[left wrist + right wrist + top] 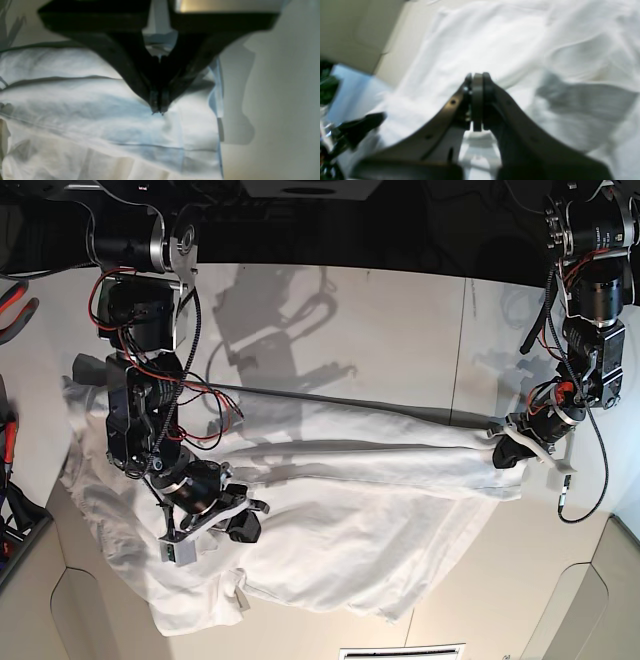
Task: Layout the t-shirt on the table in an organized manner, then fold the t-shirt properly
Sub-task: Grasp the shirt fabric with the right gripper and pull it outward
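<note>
The white t-shirt (350,510) lies wrinkled across the table (380,330), with a stretched band running toward the right of the base view. There my left gripper (512,448) is shut on a bunched end of the cloth. In the left wrist view its tips (157,111) pinch a small pucker of the t-shirt (87,112) near its hemmed edge, with bare table (287,87) beside it. My right gripper (245,528) hovers shut low over the t-shirt's left half. Its closed tips (477,76) point at the t-shirt (495,37); I see no cloth between them.
Red-handled tools (12,298) lie at the table's left edge. A thin dark seam (465,350) crosses the table at the right. A loose cable (566,498) hangs below my left arm. The table's near edge has rounded cut-outs (90,620).
</note>
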Controlling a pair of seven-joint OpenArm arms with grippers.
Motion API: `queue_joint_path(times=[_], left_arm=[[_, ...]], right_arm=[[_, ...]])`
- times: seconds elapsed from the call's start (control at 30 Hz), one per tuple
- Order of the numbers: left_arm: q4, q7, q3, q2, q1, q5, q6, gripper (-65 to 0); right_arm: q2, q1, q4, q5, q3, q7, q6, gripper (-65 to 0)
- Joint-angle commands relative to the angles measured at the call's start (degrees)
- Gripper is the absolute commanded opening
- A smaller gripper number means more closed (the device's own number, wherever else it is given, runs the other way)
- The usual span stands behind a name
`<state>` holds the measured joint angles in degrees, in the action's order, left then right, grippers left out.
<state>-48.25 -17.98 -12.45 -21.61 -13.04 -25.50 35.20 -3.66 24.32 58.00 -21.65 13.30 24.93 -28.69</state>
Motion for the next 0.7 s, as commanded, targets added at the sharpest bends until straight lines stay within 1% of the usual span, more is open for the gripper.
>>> queue_joint_path(times=[0.0, 0.07, 0.17, 0.23, 0.27, 0.33, 0.43, 0.53, 0.6, 0.67], left_arm=[[-0.85, 1.01, -0.26, -0.94, -1.20, -0.85, 0.66, -65.0], [-0.85, 0.98, -0.26, -0.96, -1.20, -0.85, 0.66, -65.0], [-0.85, 0.94, -0.26, -0.94, -1.20, -0.85, 0.66, -65.0], [-0.85, 0.50, -0.26, -0.94, -1.20, -0.83, 0.66, -65.0], [-0.85, 0.33, -0.26, -0.96, -1.20, -0.85, 0.66, -65.0], [-0.85, 0.13, -0.26, -0.96, -1.18, -0.85, 0.63, -65.0], [-0.85, 0.15, -0.26, -0.94, -1.20, -0.92, 0.66, -65.0], [-0.85, 0.13, -0.26, -0.94, -1.20, -1.42, 0.66, -65.0], [-0.85, 0.13, -0.26, -0.94, -1.20, -1.75, 0.66, -65.0], [-0.85, 0.13, -0.26, -0.94, -1.20, -1.75, 0.66, -65.0]], right_arm=[[0.02, 1.66, 0.94, -1.97, -0.04, -0.24, -1.81, -65.0], [0.02, 1.49, 1.99, -2.84, -0.02, 1.66, -1.79, -65.0], [-0.04, -0.17, 6.32, -2.84, 0.22, 2.08, -1.66, -65.0], [-0.15, -2.10, 11.15, -2.64, 0.46, 2.12, -0.57, -65.0], [-0.28, -3.15, 13.81, -2.12, 0.59, 2.10, 0.50, -65.0], [-0.70, -5.25, 19.39, 1.18, 0.61, 2.05, 4.35, -65.0], [-1.29, -8.00, 26.10, 8.98, 0.61, 1.68, 12.22, -65.0], [-1.22, -8.94, 27.58, 16.09, 0.61, 1.42, 19.89, -65.0], [-1.20, -8.90, 26.47, 19.39, 0.61, 0.33, 23.26, -65.0], [-1.09, -8.66, 24.30, 20.17, 0.61, -1.46, 25.35, -65.0]])
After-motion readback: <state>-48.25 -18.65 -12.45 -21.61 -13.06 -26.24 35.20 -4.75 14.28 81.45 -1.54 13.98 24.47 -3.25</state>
